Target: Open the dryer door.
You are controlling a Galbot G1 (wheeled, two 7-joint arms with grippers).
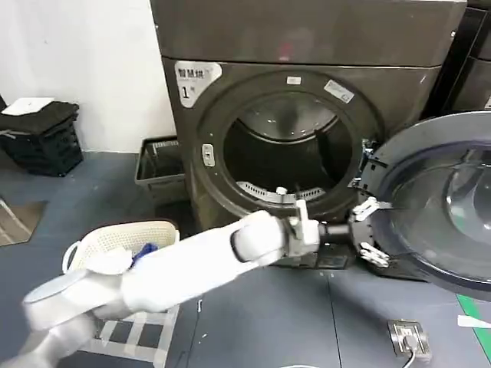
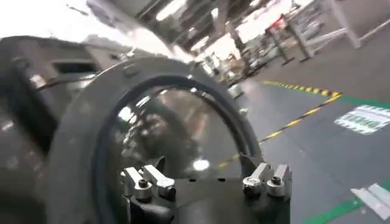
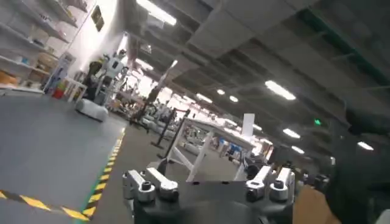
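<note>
The dryer door (image 1: 441, 203) stands swung wide to the right of the dryer (image 1: 253, 100), clear of the drum opening, its dark glass bowl facing outward. The left tool (image 1: 370, 230) sits at the door's inner rim edge with its fingers (image 1: 376, 257) spread apart, bracketing the rim and not clamped on it; the left wrist view shows the same parted fingers (image 2: 149, 182) before the door's ring (image 2: 79, 140).

The door looks to be near the end of its swing, so the step is probably best finished with a light sideways push along the hinge arc, fingers kept apart, and the arm drawn back along that arc so no finger snags the rim.

The right tool (image 3: 207, 189), fingers apart, points out across the room.

The floor is dark grey. A white laundry basket (image 1: 123, 241) sits under the left arm, a grey crate (image 1: 157, 165) beside the dryer, and a black crate (image 1: 42, 142) against the white wall. Yellow-and-black floor tape (image 2: 298, 115) runs across an open hall.
</note>
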